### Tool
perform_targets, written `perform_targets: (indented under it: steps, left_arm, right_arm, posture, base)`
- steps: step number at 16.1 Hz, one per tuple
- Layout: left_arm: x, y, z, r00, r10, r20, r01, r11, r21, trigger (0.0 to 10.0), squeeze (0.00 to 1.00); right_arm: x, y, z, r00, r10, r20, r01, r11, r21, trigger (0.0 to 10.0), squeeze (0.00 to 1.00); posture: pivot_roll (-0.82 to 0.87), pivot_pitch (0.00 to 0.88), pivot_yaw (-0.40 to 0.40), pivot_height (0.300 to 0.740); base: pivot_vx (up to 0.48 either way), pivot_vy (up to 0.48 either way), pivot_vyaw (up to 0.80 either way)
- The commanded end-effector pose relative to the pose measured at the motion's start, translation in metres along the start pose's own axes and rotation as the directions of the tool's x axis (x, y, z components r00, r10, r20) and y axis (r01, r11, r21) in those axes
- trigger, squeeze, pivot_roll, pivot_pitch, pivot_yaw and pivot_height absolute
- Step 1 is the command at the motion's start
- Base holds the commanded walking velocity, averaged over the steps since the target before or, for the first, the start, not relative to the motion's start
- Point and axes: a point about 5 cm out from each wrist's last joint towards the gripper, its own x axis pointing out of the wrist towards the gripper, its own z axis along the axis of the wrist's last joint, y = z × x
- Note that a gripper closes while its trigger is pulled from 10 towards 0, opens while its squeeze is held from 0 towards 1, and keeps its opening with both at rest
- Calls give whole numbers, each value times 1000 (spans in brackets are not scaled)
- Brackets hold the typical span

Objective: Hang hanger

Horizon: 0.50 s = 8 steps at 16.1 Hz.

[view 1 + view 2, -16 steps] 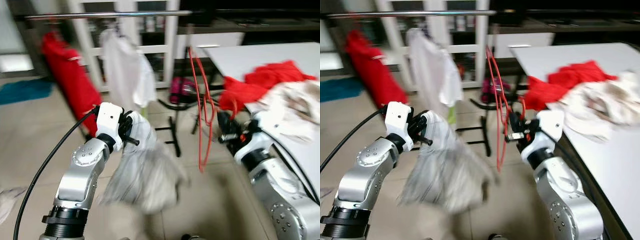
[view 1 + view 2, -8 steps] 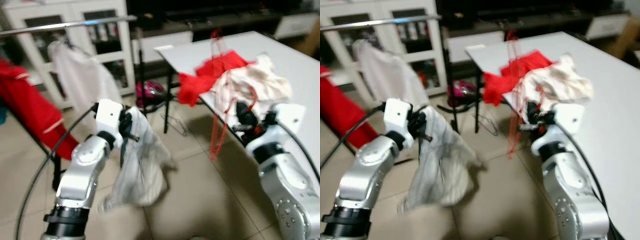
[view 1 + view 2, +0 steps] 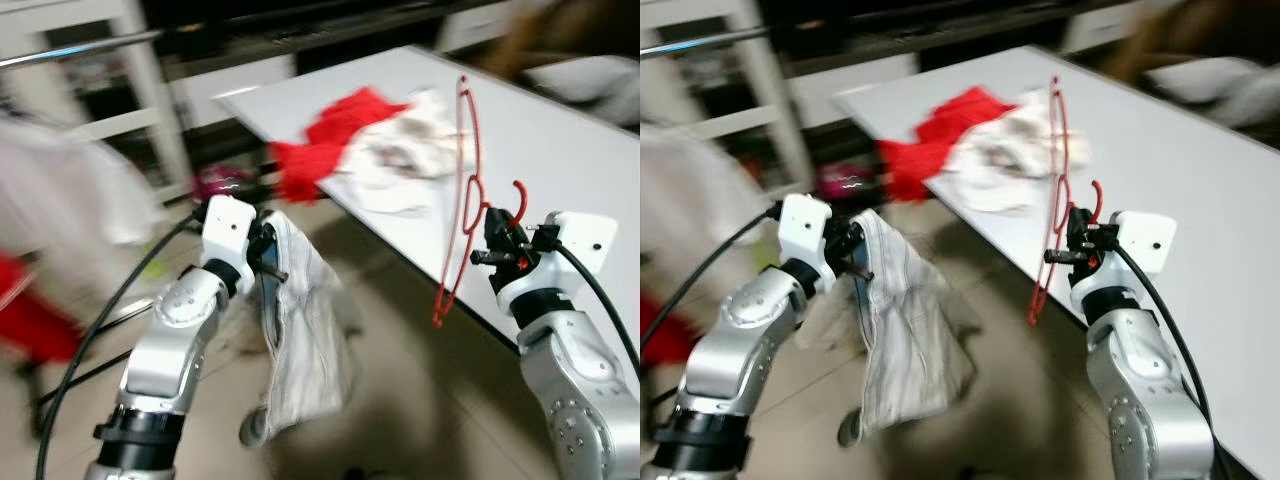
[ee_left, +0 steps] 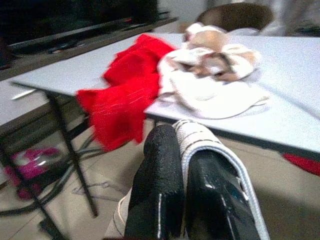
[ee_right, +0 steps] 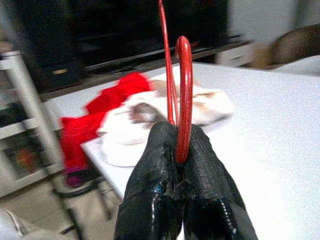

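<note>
- The right gripper [image 5: 176,159] has its two black fingers pinched tight on a red wire hanger [image 3: 462,190], held up in the air beside the white table [image 3: 560,150]; the hook curls up just above the fingers and the frame tilts away from the wrist.
- The left gripper [image 4: 182,172] is clamped on the edge of a pale striped garment [image 3: 300,340], which hangs limp from it towards the tiled floor [image 3: 400,400].
- On the table lie a red cloth [image 3: 325,135], draped partly over the edge, and a rumpled white garment [image 3: 400,160] touching it.
- A metal clothes rail [image 3: 80,48] sits far off on the robot's left, with a blurred white garment [image 3: 60,195] and something red below it; the whole scene is smeared, so I'd say the robot is mid-turn.
- To my eye this is the carrying stage: hanger in one gripper, garment in the other, neither joined nor on the rail yet.
- Next it probably needs to settle facing the table or the rail, then either work the hanger into the garment's neck or lift the hook over the bar. That calls for a steady wrist, since the thin wire could twist in the pinch.
</note>
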Motion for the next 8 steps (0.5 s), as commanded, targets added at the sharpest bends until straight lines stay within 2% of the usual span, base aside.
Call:
perform_targets:
  steps: [1, 8]
  left_arm:
    - [1, 3, 15, 998, 7, 64, -7, 1000, 10, 10000, 0]
    - [3, 6, 16, 998, 11, 59, -11, 1000, 12, 10000, 0]
  right_arm:
    - [-1, -3, -4, 999, -32, -26, 31, 999, -17, 10000, 0]
    - [0, -1, -4, 999, -39, -28, 39, 999, -7, 10000, 0]
  posture:
    - [-41, 0, 33, 740]
    - [-37, 0, 34, 740]
  base:
    - [0, 345, -769]
    - [0, 387, -768]
